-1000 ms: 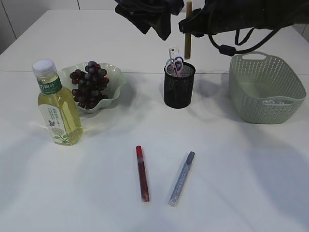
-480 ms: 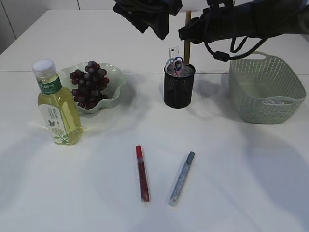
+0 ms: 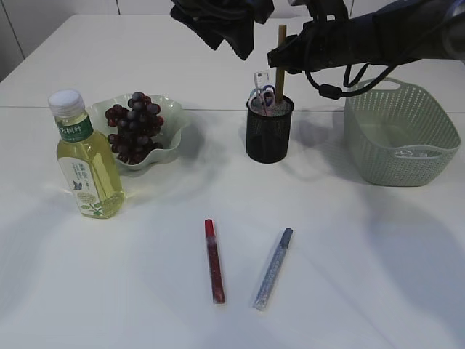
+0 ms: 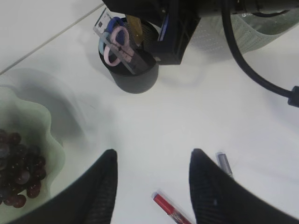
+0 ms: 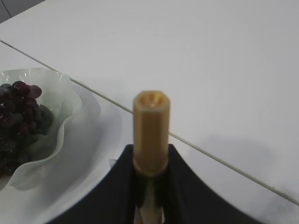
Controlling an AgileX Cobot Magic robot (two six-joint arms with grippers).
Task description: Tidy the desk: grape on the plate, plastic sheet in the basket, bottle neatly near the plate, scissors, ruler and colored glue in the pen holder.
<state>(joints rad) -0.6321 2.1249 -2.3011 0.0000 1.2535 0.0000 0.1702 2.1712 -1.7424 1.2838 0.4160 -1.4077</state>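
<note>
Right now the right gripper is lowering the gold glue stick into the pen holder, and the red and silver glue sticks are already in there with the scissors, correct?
Not quite. The red glue stick and silver glue stick lie on the table in the exterior view. The right gripper does hold the gold glue stick at the pen holder, where the scissors stand.

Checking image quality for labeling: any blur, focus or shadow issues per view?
Exterior view: sharp, soft shadows beside the pen holder and bottle. Left wrist view: left gripper fingers blurred, table sharper. Right wrist view: gold glue stick in the right gripper soft, grapes hazy.
</note>
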